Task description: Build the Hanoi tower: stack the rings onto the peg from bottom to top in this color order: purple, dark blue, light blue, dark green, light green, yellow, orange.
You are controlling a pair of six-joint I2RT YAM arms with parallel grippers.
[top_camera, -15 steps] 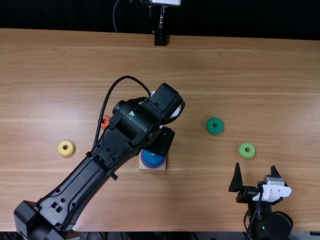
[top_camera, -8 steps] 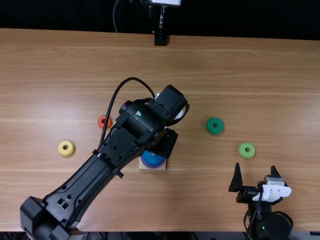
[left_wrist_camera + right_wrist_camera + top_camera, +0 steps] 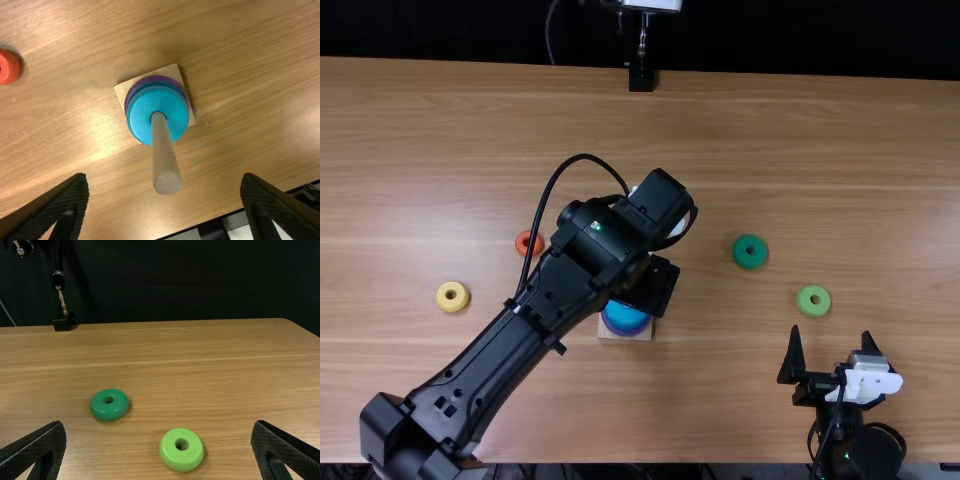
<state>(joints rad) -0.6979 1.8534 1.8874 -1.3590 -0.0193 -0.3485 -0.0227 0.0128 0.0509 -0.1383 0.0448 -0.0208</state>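
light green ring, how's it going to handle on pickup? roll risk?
The light green ring is probably stiff: it looks solid and evenly round, with no sag. Lying flat on the table, it would likely slide rather than roll if nudged. Its smooth, rounded sides might slip if the right gripper closes off-centre.

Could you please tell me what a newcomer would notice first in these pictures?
Probably the left arm, large and black, slanting across the table toward its middle. Next, perhaps, the bright blue ring around the pale peg, then the dark green ring and light green ring to the right.
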